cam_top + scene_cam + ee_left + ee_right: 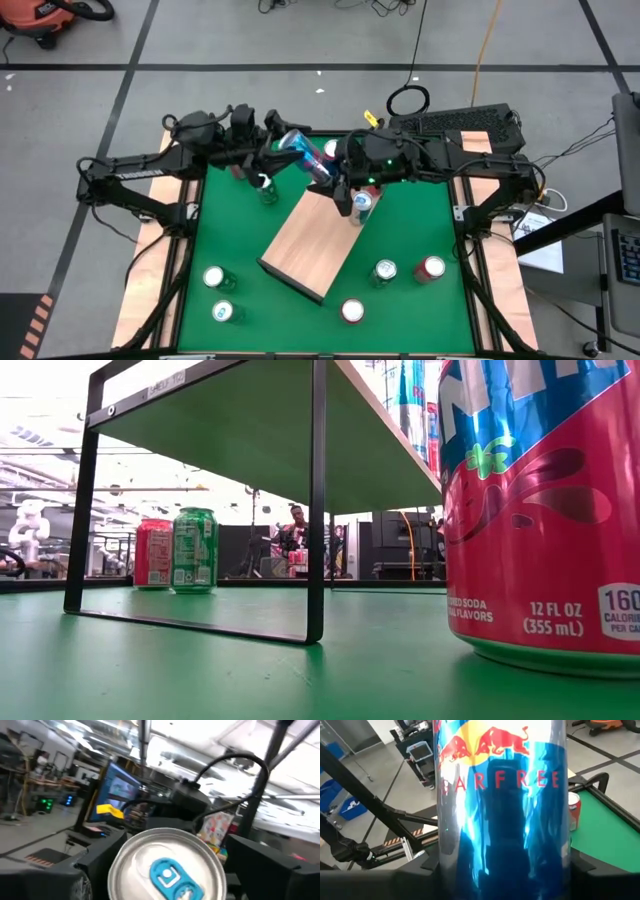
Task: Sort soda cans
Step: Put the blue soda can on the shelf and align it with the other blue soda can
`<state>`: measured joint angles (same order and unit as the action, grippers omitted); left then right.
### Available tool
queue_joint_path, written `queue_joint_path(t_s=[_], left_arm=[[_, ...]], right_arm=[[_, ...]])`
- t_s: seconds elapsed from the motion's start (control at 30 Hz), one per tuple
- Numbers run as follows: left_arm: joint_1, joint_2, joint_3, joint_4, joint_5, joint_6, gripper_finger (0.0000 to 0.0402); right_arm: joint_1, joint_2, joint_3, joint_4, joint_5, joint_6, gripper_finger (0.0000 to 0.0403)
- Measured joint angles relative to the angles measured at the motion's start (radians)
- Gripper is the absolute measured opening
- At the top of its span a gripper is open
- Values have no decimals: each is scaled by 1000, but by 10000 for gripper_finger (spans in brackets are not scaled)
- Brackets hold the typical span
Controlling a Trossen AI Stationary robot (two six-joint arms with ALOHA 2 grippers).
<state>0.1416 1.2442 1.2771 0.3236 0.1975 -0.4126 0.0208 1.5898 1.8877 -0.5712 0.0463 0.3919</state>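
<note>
A slim blue-and-silver soda can (306, 157) hangs tilted above the green table's far middle, between my two grippers. My right gripper (341, 182) is shut on it, and its body (502, 810) fills the right wrist view. My left gripper (272, 150) is open, one finger on each side of the can's silver top (167, 865). Other soda cans stand on their bases on the table: a green one (267, 190) under the left arm and a silver-and-blue one (362, 203) under the right gripper. My left gripper has its fingers beside the can's top end (150, 845), coming level from the table's left; I cannot tell whether they touch it. My right gripper pinches the can's round side (502, 865) between its two fingers, across the can, coming from the table's right. The can is lifted clear and tilted, its top toward the left gripper.
A light wooden board (310, 240) on black legs (317, 510) stands slantwise mid-table. Several cans stand near the front: two green (213, 277) (224, 312) at left; red (352, 311), green (384, 271) and red (430, 268) at right. A red can (540, 510) looms close in the low view.
</note>
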Motion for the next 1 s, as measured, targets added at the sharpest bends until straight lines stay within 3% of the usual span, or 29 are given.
queue_joint_path(t_s=[0.5, 0.77, 1.0], left_arm=[[56, -19, -1, 28, 265, 9, 278], [56, -18, -2, 46, 271, 41, 220], [55, -18, -2, 50, 272, 48, 223]], right_arm=[[-1, -1, 2, 109, -135, 11, 225], [-1, -1, 2, 120, -147, 14, 228], [-1, -1, 2, 100, -102, 11, 266]])
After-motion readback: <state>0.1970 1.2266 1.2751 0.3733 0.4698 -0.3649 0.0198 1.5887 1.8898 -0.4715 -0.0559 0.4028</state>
